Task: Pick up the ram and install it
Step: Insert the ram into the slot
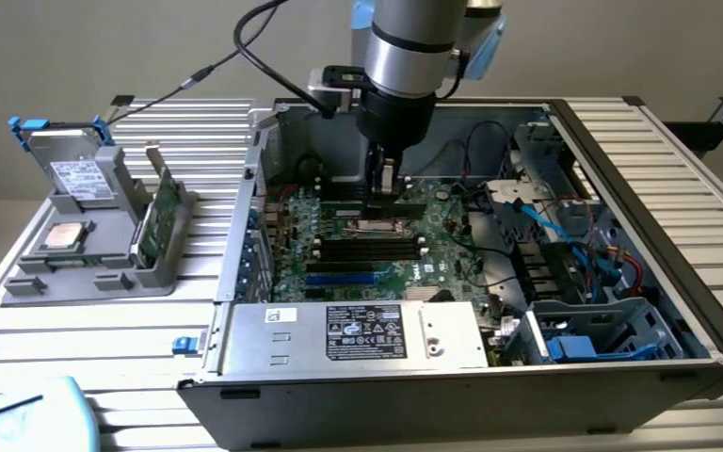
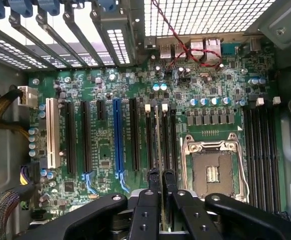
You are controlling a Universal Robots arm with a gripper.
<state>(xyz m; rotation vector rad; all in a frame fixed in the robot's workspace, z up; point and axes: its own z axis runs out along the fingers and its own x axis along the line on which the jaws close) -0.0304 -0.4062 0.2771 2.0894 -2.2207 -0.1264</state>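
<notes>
Inside the open computer case [image 1: 613,160], my gripper [image 1: 390,188] points down at the green motherboard [image 1: 443,254]. Its two black fingers [image 2: 153,182] are shut on the ram [image 2: 158,135]. From the wrist camera the ram is a thin strip seen edge-on, lined up along the black memory slots [image 2: 149,140] beside the empty processor socket [image 2: 213,170]. The exterior view has the ram [image 1: 393,199] as a short dark-green bar under the fingers, low over the board on the near side of the socket. I cannot tell whether it is touching a slot.
A grey holder [image 1: 79,273] outside the case, on the exterior view's left, carries a drive, a silver chip and a green card [image 1: 157,221]. The power supply [image 1: 361,334] lies along the case front. Cables and a drive cage [image 1: 587,330] crowd the right. More memory slots [image 2: 260,150] lie beyond the socket.
</notes>
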